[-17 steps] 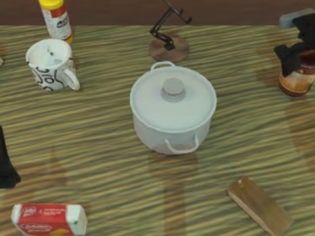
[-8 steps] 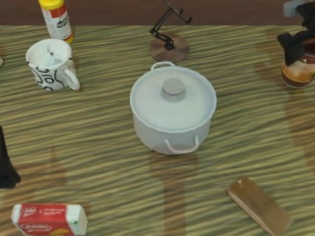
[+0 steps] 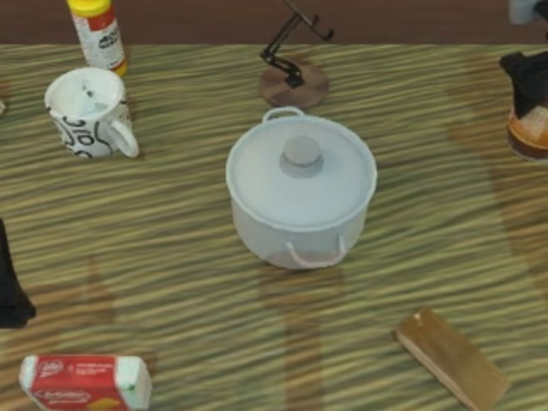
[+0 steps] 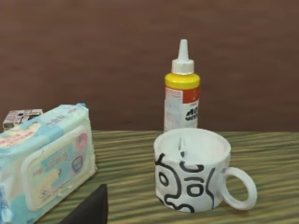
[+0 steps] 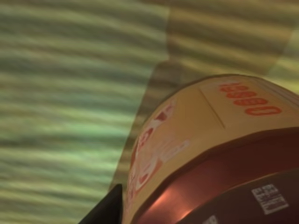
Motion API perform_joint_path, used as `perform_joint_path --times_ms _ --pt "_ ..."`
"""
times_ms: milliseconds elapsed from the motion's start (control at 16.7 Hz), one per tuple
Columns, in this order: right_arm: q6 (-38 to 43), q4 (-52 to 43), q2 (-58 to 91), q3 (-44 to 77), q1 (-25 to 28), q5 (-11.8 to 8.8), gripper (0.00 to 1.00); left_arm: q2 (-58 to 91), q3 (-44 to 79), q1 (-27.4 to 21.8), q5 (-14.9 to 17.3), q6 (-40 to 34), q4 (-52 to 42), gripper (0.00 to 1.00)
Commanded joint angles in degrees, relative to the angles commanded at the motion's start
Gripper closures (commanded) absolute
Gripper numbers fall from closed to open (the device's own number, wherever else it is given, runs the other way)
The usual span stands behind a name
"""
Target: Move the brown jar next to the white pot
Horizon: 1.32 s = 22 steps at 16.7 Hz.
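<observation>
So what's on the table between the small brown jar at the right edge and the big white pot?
Nothing: the top view shows only bare striped table between the small brown jar and the large white lidded pot.

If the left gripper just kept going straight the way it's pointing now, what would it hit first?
Most likely the white mug, which sits straight ahead of the left gripper in its wrist view. The yellow-capped bottle stands behind it. Depth is hard to judge.

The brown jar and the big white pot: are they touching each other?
Apart. The top view shows the brown jar at the table's right edge under the right pincer, with a wide stretch of bare table between it and the white pot.
</observation>
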Motion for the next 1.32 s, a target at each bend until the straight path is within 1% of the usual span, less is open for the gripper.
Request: perform_joint_path --times_ms 240,420,540,900,1080,1320 --pt "-0.02 5.39 -12.30 -18.67 0.23 -0.18 1.00 0.00 0.00 0.00 0.00 0.00 0.00 0.00" --pt "-0.08 8.43 -18.92 -26.50 0.36 -0.28 1.00 0.00 0.00 0.00 0.00 0.00 0.00 0.00" --pt "-0.10 9.39 -20.96 -28.59 0.39 -0.31 1.00 0.00 0.00 0.00 0.00 0.00 0.00 0.00" --pt "0.15 9.39 -21.00 -28.71 0.12 -0.32 1.00 0.00 0.00 0.00 0.00 0.00 0.00 0.00" --pt "4.08 10.95 -21.14 -29.92 1.90 0.13 1.00 0.00 0.00 0.00 0.00 0.00 0.00 0.00" --pt "15.86 14.91 -21.25 -33.88 7.03 1.29 1.00 0.00 0.00 0.00 0.00 0.00 0.00 0.00"
